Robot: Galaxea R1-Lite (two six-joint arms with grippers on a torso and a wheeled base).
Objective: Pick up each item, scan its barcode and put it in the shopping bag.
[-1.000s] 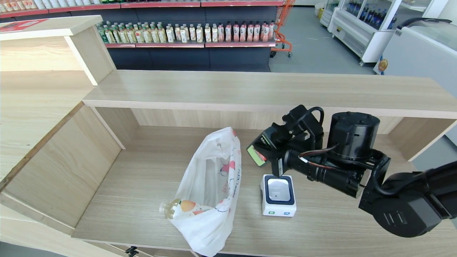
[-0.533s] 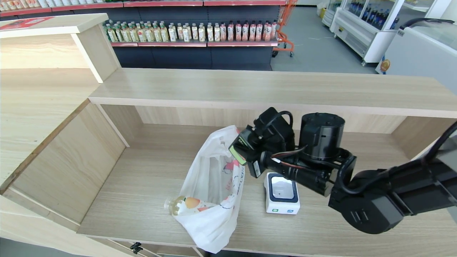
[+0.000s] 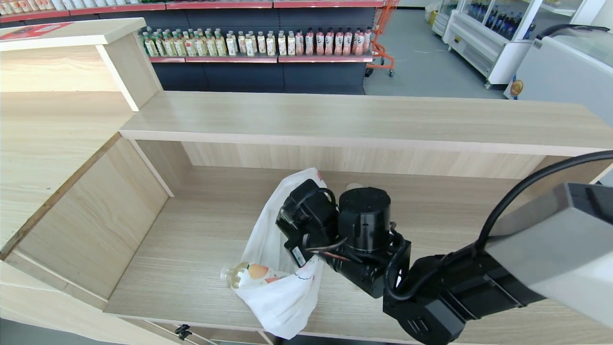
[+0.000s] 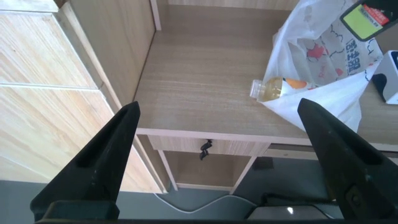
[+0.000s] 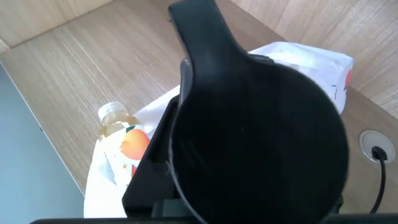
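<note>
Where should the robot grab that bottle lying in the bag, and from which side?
Probably the bare cap end of the bottle, from above, on the robot's left side. It lies flat on the counter with that end poking out of the shopping bag; plastic wraps the rest, and the right pincer holds a rounded black thing over the bag.

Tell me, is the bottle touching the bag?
Touching. In the head view the bottle lies inside the bag, with the plastic wrapped over its body and only its neck poking out.
</note>
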